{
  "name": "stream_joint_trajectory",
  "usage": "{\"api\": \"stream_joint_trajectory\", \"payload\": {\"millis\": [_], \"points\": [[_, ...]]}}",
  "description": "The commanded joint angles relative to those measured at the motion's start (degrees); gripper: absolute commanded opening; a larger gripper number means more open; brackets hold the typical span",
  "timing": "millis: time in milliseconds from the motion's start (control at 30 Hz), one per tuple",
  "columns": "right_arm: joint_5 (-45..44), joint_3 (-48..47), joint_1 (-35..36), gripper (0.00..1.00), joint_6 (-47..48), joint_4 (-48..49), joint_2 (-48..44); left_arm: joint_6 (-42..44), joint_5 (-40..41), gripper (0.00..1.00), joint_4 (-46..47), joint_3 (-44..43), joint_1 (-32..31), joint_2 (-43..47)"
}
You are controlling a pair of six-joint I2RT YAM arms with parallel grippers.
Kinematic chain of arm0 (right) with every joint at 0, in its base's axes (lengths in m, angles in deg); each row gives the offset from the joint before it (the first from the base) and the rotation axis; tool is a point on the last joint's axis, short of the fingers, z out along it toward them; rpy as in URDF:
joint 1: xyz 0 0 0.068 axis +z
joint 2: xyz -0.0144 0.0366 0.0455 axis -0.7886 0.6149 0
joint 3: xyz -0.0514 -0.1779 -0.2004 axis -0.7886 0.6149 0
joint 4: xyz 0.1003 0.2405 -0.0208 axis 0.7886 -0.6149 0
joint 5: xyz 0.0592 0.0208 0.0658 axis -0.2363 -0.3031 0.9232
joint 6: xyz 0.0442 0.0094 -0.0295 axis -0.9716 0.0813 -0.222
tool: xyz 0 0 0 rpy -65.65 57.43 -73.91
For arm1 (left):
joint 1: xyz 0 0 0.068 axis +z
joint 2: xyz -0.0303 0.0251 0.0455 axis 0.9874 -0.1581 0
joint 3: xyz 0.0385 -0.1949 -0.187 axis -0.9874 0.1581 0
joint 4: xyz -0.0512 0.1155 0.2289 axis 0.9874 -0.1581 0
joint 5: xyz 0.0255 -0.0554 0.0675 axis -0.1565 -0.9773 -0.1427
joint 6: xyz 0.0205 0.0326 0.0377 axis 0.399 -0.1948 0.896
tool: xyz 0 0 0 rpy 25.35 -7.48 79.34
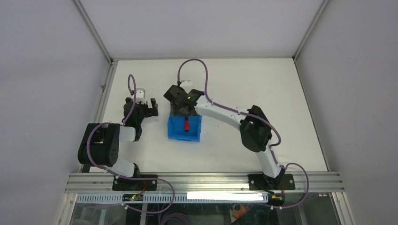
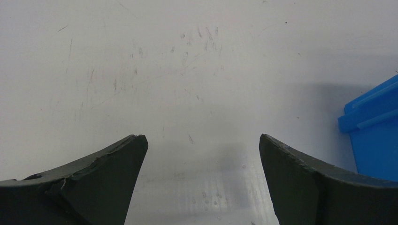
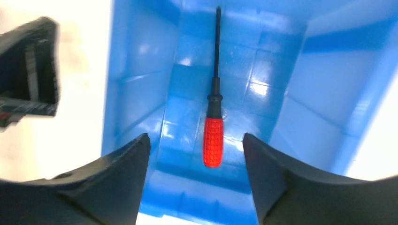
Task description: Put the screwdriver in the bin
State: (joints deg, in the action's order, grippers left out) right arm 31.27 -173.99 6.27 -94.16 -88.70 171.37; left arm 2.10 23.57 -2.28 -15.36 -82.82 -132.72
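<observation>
White worktop [image 1: 281, 93] with grey walls on three sides fills the top view, and the two arm bases sit at its near edge. The bin [image 1: 176, 132] stands close to the middle of the worktop, a little toward the left edge. The screwdriver [image 3: 212, 140] lies flat on the floor of the bin, along its length, about midway between the side walls, with its thin black shaft pointing to the far end of the bin. The right claw [image 3: 195, 137] hangs over the far end of the bin. Its two fingers are spread wide and do not touch the screwdriver, which is seen below, between them. The left claw [image 2: 202, 137] is also spread wide, over the scratched bare worktop just left of the bin and apart from it. One blue corner of the bin shows at the right border of the left wrist view.
</observation>
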Motion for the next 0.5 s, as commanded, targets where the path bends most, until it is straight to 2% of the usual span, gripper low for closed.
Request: {"api": "stream_joint_trajectory", "payload": {"millis": [0, 100, 200, 367, 467], "points": [[-3.5, -1.6, -1.1, 0.8, 9.2, 0.7, -13.3, -1.0, -0.3, 0.99, 1.6, -0.3, -0.4, 1.3], [-3.8, 5.2, -3.6, 0.9, 11.4, -1.6, -20.0, -1.0, -0.3, 0.99, 1.7, -0.3, -0.4, 1.3], [-5.0, 17.7, -8.4, 0.99, 13.7, -1.3, -28.5, -1.0, -0.2, 0.99, 1.6, -0.3, -0.4, 1.2], [1.6, 34.4, -24.2, 0.99, 23.9, 2.0, -42.6, -1.0, -0.2, 0.99, 1.6, -0.3, -0.4, 1.2], [1.8, 41.0, -32.9, 0.99, 27.9, 3.2, -50.1, -1.0, -0.2, 0.99, 1.6, -0.3, -0.4, 1.2]]}}
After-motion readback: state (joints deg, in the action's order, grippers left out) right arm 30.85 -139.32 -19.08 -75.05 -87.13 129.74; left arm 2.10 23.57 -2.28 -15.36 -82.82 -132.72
